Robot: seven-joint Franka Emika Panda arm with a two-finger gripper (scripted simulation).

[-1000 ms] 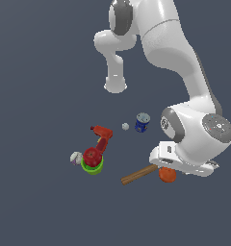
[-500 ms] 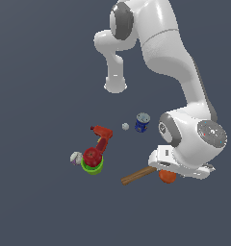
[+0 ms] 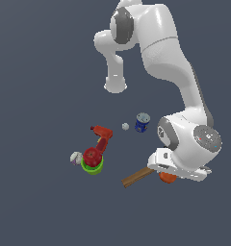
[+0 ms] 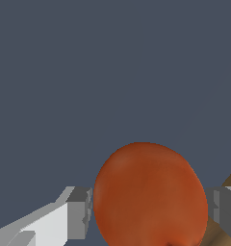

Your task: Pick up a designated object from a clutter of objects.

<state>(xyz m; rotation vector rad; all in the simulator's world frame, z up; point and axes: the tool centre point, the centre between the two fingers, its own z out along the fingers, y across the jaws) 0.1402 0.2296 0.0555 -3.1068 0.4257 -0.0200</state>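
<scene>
The designated object, a plain orange ball, lies on the dark floor and fills the space between my two fingers. My gripper is open and straddles the ball, one pad close on each side. In the exterior view only a sliver of the orange ball shows under the white hand, which hides the fingers. The rest of the clutter of objects lies toward the exterior view's left.
A wooden hammer handle runs right beside the ball. Farther off are a blue can, a tiny white ball, a red drill, a red apple in a green bowl and a whitish ball.
The arm has sunk a little, bringing the hand lower over the orange ball. The wooden handle has shifted a little; the other objects on the floor have not moved.
</scene>
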